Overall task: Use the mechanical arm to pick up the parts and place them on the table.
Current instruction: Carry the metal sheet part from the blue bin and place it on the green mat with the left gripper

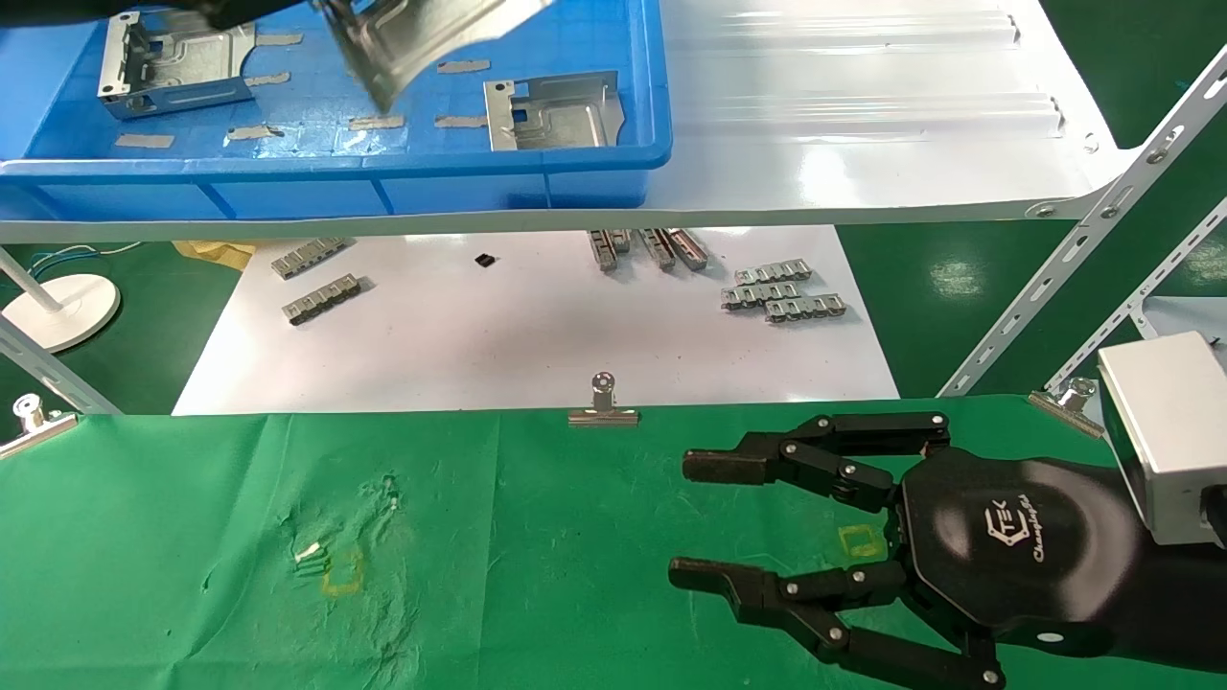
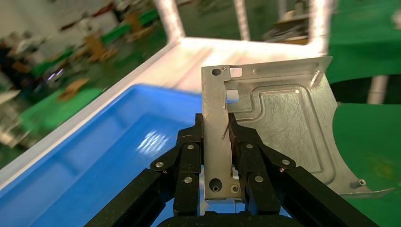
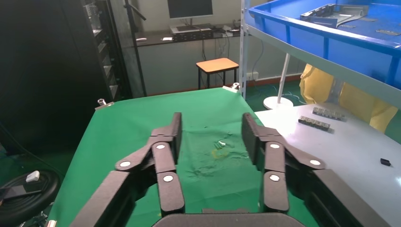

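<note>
My left gripper [image 2: 216,125] is shut on the bent flange of a shiny grey metal part [image 2: 279,118] and holds it in the air above the blue bin [image 2: 85,161]. In the head view this held part [image 1: 422,38] hangs tilted at the top edge, and the gripper itself is almost out of view. Two more parts [image 1: 173,62] [image 1: 551,110] lie in the blue bin [image 1: 335,177] on the white shelf. My right gripper [image 1: 690,517] is open and empty, high over the right side of the green table [image 1: 240,537]; it also shows in the right wrist view [image 3: 211,127].
The white shelf [image 1: 863,144] overhangs a white sheet [image 1: 537,355] with small ribbed strips [image 1: 781,292]. Slanted perforated struts [image 1: 1083,240] stand at the right. Binder clips [image 1: 602,407] edge the cloth, which has yellow square marks [image 1: 342,570] [image 1: 860,541]. A white round base [image 1: 57,307] sits at the left.
</note>
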Tool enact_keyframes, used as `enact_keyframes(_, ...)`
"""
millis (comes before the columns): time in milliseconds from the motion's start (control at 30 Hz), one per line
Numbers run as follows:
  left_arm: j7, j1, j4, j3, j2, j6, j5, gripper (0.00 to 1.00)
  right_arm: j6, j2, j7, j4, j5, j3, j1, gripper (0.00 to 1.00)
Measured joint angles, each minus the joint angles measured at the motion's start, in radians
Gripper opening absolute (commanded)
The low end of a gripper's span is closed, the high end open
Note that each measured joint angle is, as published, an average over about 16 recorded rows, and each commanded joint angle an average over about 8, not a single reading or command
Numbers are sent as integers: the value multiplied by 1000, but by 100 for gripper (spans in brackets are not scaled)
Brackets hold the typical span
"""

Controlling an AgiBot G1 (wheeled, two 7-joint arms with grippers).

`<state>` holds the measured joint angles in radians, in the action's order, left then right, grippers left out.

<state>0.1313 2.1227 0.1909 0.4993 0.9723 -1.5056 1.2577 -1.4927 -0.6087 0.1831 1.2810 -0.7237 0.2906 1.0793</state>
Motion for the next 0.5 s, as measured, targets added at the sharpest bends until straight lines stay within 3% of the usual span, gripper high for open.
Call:
enact_keyframes(233,121,-90,128,30,-96,-94,-80,0,0,0,0,0,0,0,0,100)
enact_keyframes(500,241,-245,341,173,-240,-100,-171,0,0,0,0,0,1,1,0,100)
